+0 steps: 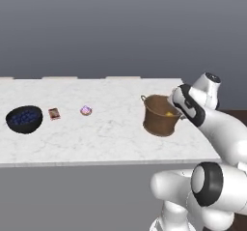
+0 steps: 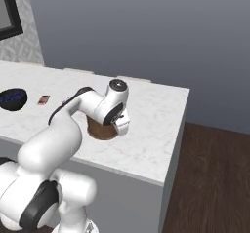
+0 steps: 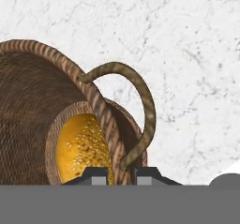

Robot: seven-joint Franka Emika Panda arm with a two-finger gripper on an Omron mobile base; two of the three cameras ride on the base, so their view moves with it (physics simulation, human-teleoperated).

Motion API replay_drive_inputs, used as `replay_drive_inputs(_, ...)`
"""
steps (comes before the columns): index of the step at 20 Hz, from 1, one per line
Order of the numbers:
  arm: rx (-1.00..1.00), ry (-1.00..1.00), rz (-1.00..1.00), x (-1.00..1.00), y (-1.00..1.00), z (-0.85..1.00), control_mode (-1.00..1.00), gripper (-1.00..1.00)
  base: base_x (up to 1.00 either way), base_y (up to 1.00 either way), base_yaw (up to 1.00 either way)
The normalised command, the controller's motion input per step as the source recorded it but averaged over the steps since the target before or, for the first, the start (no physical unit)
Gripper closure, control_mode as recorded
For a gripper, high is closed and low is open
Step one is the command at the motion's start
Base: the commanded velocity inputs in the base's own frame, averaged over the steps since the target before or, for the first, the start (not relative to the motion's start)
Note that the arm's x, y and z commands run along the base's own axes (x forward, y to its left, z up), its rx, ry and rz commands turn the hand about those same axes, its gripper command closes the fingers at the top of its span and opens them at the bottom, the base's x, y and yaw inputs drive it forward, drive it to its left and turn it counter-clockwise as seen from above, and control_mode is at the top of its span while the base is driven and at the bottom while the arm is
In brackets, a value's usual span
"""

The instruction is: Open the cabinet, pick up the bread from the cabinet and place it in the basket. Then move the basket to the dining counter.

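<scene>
Jaws pinched narrow on rim of basket (image 3: pixel 42 120) beside loop handle (image 3: pixel 140 106); gripper (image 3: pixel 119 174) above. Bread (image 3: pixel 82 148) inside on basket floor. Basket held above dining counter (image 1: pixel 111 133); farther left, pink-topped item (image 1: pixel 86 110), black bowl (image 1: pixel 24 119).

Brown woven basket (image 1: pixel 159 116) is held above the white marble worktop (image 1: pixel 106 128) near its right end, apparently tilted slightly. Yellow-orange bread (image 3: pixel 82 148) lies inside on the basket bottom. One loop handle (image 3: pixel 136 106) arches above the rim.
</scene>
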Motion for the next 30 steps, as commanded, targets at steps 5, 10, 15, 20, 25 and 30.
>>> replay_drive_inputs(5,0.0,-0.11,0.06,0.28,0.0,-0.63,-1.0,1.0,0.0,0.0,0.0)
replay_drive_inputs(10,-0.04,-0.01,0.0,0.21,-0.19,-0.56,-1.0,1.0,0.0,0.0,0.0)
replay_drive_inputs(15,-0.09,-0.03,0.0,0.29,-0.12,-0.25,-1.0,1.0,0.0,0.0,0.0)
replay_drive_inputs(20,0.0,0.0,0.0,0.03,0.0,0.0,-1.0,1.0,0.0,0.0,0.0)
replay_drive_inputs(25,0.0,0.0,0.0,0.01,0.0,0.0,-1.0,-1.0,0.0,0.0,0.0)
replay_drive_inputs(30,-0.01,0.04,0.0,0.01,0.0,0.13,-1.0,-1.0,0.0,0.0,0.0)
